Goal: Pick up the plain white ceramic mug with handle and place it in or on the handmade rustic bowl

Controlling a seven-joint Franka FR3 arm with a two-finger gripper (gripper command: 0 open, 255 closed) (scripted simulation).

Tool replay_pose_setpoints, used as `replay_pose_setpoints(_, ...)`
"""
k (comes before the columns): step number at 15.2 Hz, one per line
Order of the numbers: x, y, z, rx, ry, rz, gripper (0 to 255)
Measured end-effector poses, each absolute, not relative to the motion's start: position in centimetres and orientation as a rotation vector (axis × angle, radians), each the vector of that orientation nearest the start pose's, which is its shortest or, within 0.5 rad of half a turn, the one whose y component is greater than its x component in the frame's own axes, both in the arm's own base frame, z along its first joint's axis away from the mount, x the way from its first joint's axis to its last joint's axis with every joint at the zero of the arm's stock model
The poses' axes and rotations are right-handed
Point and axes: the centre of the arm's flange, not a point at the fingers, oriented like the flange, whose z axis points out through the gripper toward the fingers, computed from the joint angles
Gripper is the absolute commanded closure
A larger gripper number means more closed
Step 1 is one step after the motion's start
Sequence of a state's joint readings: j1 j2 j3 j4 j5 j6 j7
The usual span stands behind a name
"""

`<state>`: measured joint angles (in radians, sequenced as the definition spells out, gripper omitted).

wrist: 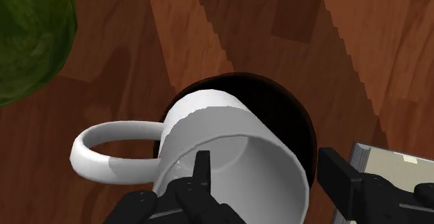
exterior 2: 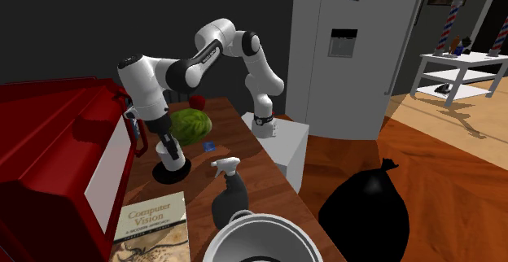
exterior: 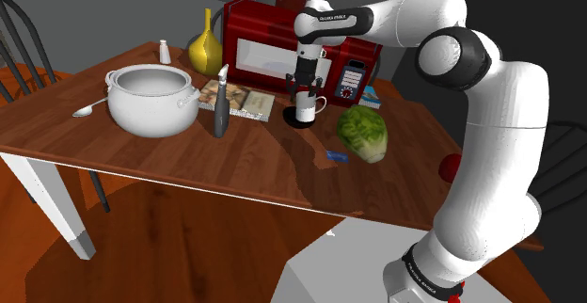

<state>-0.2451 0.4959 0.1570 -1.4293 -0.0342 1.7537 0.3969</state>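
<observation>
A white mug with a handle stands upright inside a shallow dark bowl on the wooden table, in front of the red microwave. In the wrist view the mug hides most of the bowl, whose dark rim shows around it; the handle points toward the green lettuce. My gripper is straight above the mug, open. One finger reaches inside the cup and the other is outside the rim, neither pressing the wall. From the second exterior view the gripper hangs over the bowl.
A red microwave stands just behind the bowl, with a book and a dark spray bottle beside it. A big white pot, a spoon and a yellow vase lie further along. A green lettuce sits toward the stand.
</observation>
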Motion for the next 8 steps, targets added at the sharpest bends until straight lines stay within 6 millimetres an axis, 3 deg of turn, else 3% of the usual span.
replay_pose_setpoints(4,67.5,-8.0,39.9,-3.021,0.753,0.265,0)
replay_pose_setpoints(8,68.2,-8.3,43.6,-3.021,0.753,0.263,0)
